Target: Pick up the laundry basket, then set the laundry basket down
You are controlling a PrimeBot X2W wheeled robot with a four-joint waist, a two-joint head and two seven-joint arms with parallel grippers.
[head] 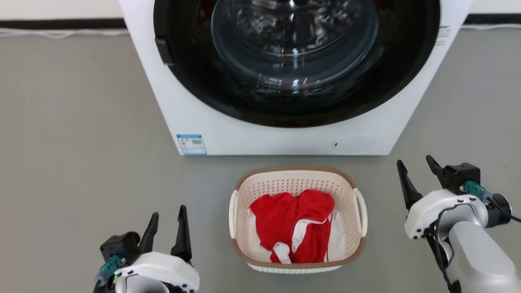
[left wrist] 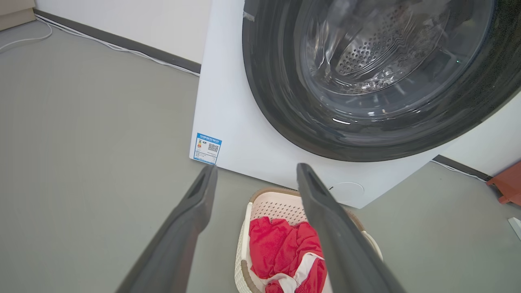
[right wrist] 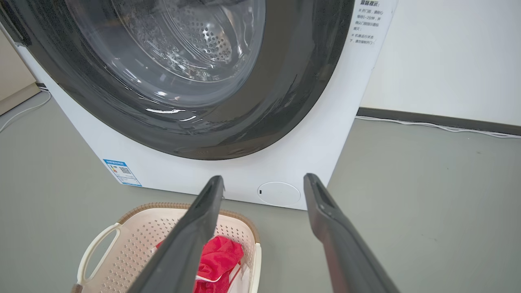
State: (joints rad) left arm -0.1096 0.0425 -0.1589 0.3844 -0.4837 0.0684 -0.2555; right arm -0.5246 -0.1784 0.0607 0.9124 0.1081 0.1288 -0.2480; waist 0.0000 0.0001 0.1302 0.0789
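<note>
The laundry basket [head: 244, 195] stands on the grey floor just in front of the washing machine, cream with a brown rim and white loop handles on both sides. Red and white clothes [head: 299, 224] lie inside it. My left gripper [head: 167, 215] is open at the lower left, a little way from the basket's left handle [head: 232, 213]. Off to the basket's right, my right gripper [head: 417, 162] hangs open, clear of the right handle [head: 362, 215]. The basket [left wrist: 264, 205] shows between the left fingers, and the basket [right wrist: 134, 240] lies left of the right fingers.
The white washing machine [head: 285, 138] with its dark round glass door [head: 295, 49] fills the space behind the basket. A cable [left wrist: 114, 47] runs along the wall's dark skirting. A reddish object [left wrist: 506, 185] sits on the floor to the right. Bare floor lies on both sides.
</note>
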